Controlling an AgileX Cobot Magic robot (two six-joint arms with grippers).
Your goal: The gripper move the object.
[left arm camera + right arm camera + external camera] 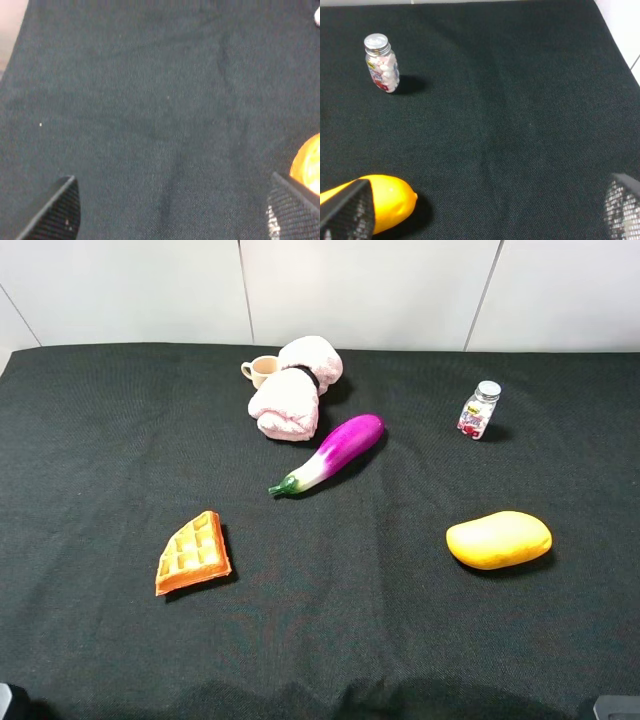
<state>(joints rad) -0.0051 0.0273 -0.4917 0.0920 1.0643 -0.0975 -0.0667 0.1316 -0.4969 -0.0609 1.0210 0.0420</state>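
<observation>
While both hands (pixel 170 210) (pixel 485 210) gape empty, one towel (pixel 295 390), one eggplant (pixel 330 453), one cup (pixel 261 370).

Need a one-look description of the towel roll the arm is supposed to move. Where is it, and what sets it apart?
Look to the far edge of the black cloth table, left of centre, near the white wall. The pale-pink rolled towel lies there, touching a small beige cup, just behind the purple eggplant. It is the only soft item, pinched into two lobes by a dark band.

The cup (pixel 262 369) sits partly hidden behind the pink towel (pixel 295 388).
</observation>
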